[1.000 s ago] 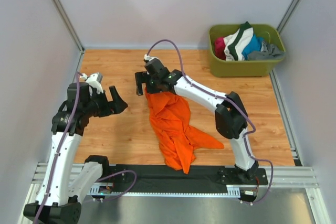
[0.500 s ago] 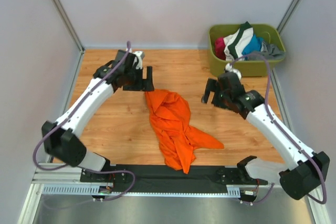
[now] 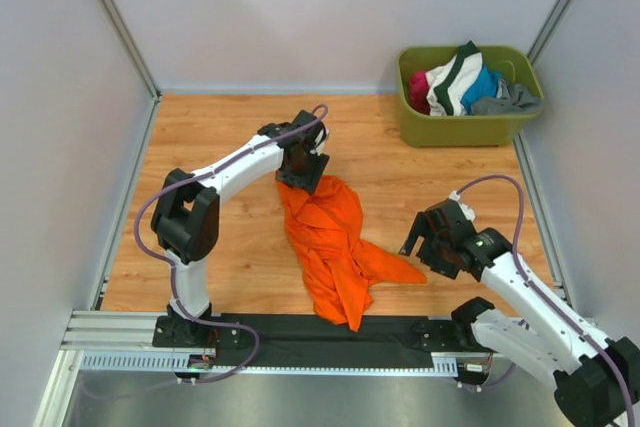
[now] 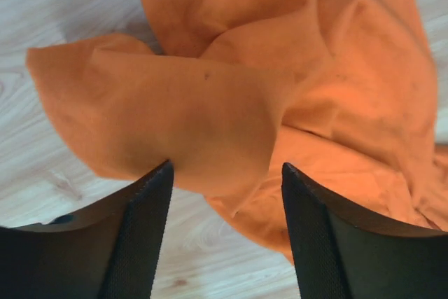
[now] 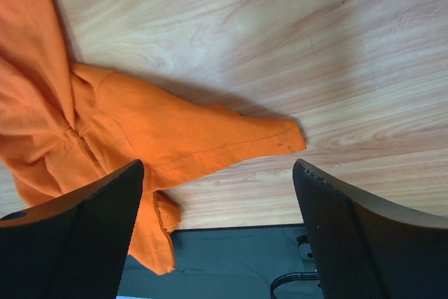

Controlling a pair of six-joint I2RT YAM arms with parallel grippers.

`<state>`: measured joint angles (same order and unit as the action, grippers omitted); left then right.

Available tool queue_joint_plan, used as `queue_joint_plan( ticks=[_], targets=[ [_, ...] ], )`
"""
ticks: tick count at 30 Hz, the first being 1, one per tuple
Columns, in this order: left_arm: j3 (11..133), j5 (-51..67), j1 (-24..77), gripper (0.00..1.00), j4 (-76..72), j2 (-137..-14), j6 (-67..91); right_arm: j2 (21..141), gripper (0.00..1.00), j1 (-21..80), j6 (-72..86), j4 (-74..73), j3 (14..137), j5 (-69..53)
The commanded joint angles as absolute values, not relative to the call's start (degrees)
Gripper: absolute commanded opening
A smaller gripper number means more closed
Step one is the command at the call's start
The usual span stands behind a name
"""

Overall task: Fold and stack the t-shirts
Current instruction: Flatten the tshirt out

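Note:
One bright orange t-shirt [image 3: 330, 237] lies crumpled in the middle of the wooden table [image 3: 220, 237], its lower end reaching the black strip at the near edge. My left gripper [image 3: 300, 179] hovers over the shirt's far edge. In the left wrist view its jaws [image 4: 227, 166] stand open, with a raised fold of the orange t-shirt [image 4: 210, 117] just beyond the fingertips. My right gripper [image 3: 417, 246] is low beside the shirt's right sleeve tip [image 3: 405, 272]. It is open too [image 5: 217, 164], the sleeve [image 5: 210, 138] lying flat on the wood below it.
An olive-green tub [image 3: 468, 122] holding several other garments [image 3: 458, 82] stands at the back right corner. A black strip [image 3: 400, 332] and a metal rail run along the near edge. Grey walls close in the left, back and right sides.
The left arm swung from the left side to the shirt's far edge, its jaws narrowing a little. The right arm left that far edge and came down by the right sleeve.

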<state>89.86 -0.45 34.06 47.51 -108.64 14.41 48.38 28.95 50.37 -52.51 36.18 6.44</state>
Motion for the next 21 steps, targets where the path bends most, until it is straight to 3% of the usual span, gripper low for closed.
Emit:
queue_joint_plan(
  ticks=[1, 2, 5, 9, 20, 21],
  targets=[
    [91.0, -6.9, 34.4, 0.63, 47.8, -110.6, 11.7, 49.7, 0.88, 29.2, 53.3, -48.4, 32.3, 3.3],
    [89.7, -7.4, 34.4, 0.61, 47.6, -111.3, 11.4, 50.8, 0.87, 29.4, 53.3, -47.6, 31.7, 2.6],
    [88.5, -6.3, 34.4, 0.3, 46.7, -111.4, 12.1, 53.3, 0.86, 29.6, 52.6, -46.0, 31.0, 2.0],
    [87.0, -8.6, 34.4, 0.0, 46.3, -109.9, 14.9, 56.2, 0.83, 30.1, 51.9, -43.9, 31.1, 1.1],
    [76.6, -22.5, 34.2, 0.0, 57.4, -90.5, 30.7, 61.9, 0.66, 30.9, 51.9, -40.0, 31.6, 1.3],
    [75.6, -24.2, 34.1, 0.0, 58.3, -89.4, 32.2, 61.6, 0.61, 31.0, 51.9, -39.6, 31.3, 1.2]
  ],
)
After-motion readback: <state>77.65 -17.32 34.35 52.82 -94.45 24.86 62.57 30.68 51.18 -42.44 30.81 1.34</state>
